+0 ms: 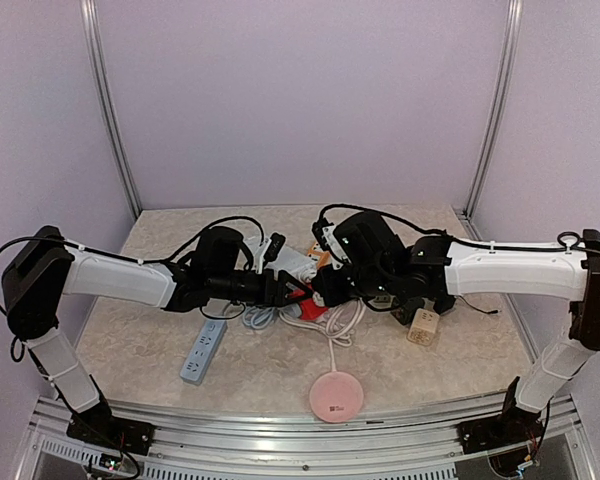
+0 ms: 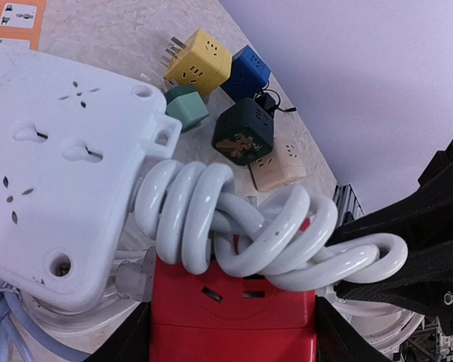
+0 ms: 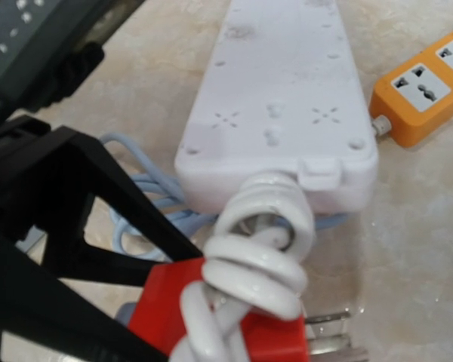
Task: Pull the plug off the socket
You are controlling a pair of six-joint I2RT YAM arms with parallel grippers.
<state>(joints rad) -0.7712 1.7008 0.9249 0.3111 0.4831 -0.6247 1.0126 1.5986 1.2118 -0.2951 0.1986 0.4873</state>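
**Carefully now: the coiled cable could drag the strip**

Left of the left gripper's [image 2: 230, 343] fingers [image 2: 132, 343] lies the white power strip [image 2: 60, 166]. Between those fingers, set half-wide, the red plug [image 2: 234, 320] is clamped. The white cable [image 2: 272, 234] coils over it and runs into the strip. Pulling apart may haul the strip along or twist the plug loose. Right of the plug, the right gripper [image 2: 359, 260] seems pinched shut on a cable loop, though its tips blur together. The plug's prongs [image 3: 328, 332] show bare, but its socket is hard to identify.
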